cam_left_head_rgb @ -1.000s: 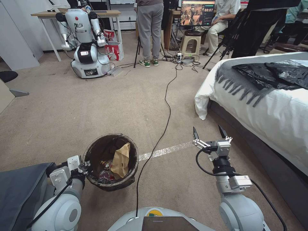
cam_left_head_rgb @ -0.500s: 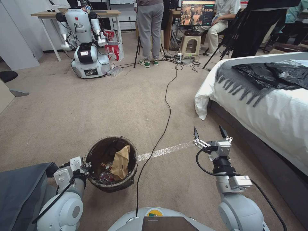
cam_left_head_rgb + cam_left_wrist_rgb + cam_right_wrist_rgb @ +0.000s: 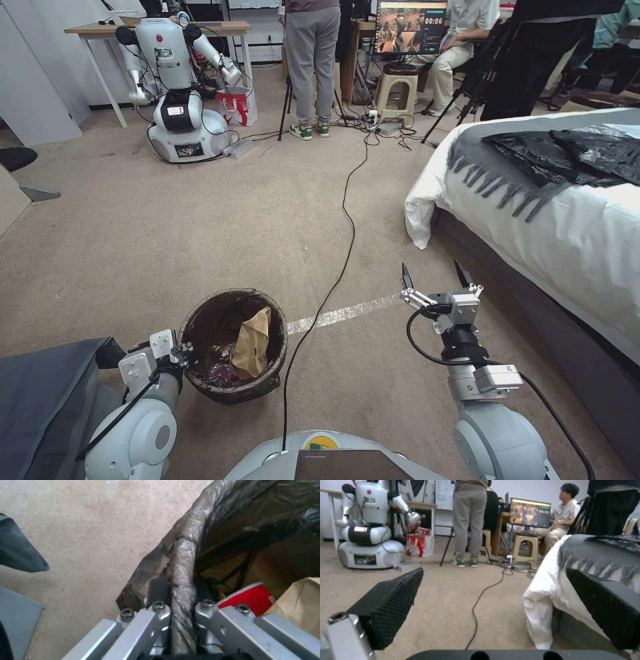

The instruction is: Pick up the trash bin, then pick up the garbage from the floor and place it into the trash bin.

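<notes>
the bin [image 3: 233, 347] sits at about 7 o'clock in the head view, held above the carpet [image 3: 200, 227] just ahead of the robot's left shoulder. the left hand [image 3: 181, 351] is at its 9 o'clock rim, clamped on the rim: in the left wrist view the fingers [image 3: 156, 616] pinch the bunched dark liner [image 3: 181, 562] between them, one outside the wall and one inside.

inside the bin lie a tan paper bag [image 3: 252, 341], leaning against the 3 o'clock wall, and red-and-white litter [image 3: 220, 372] under it. the left wrist view shows a red cup [image 3: 248, 596] just beside the bag [image 3: 300, 602].

the right hand [image 3: 437, 275] hangs at about 5 o'clock, well apart from the bin, spread wide with nothing between its black pads [image 3: 391, 600]. it points toward 12 o'clock, above bare carpet near the bed [image 3: 567, 233].

a black cable [image 3: 343, 220] runs from 12 o'clock down past the bin's 3 o'clock side. a strip of pale tape [image 3: 343, 312] lies on the carpet between the bin and the right hand. black plastic bags [image 3: 567, 153] rest on a grey throw [image 3: 493, 180] on the bed at 2 o'clock.
</notes>
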